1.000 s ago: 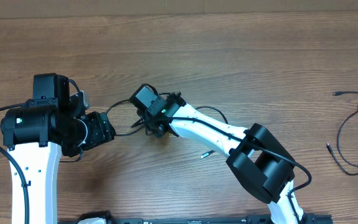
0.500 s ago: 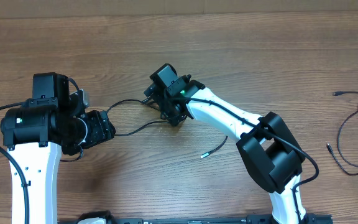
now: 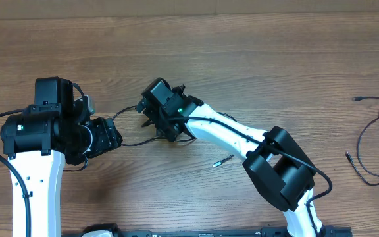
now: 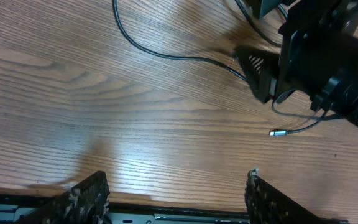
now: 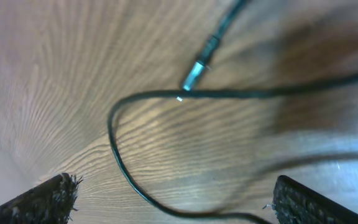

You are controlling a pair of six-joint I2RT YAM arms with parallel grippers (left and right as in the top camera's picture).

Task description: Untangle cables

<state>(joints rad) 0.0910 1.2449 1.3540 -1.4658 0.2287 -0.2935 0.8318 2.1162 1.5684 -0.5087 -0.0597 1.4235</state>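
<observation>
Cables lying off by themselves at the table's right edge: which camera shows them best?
The overhead view: only there do the separate cables appear, curving loosely with small plug tips. Neither wrist view shows them; both look down at the cable between the arms.

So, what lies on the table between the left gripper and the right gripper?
A thin black cable lies on bare wood between the left gripper and the right gripper. It shows in the overhead and left wrist views.

Right pincer (image 5: 173, 186) sprang open from a shut grip and swung back left across the brown wooden desk (image 3: 275, 66) after a brief swing right; the thin black cable (image 5: 229, 93) beneath it fell into a new curve.
</observation>
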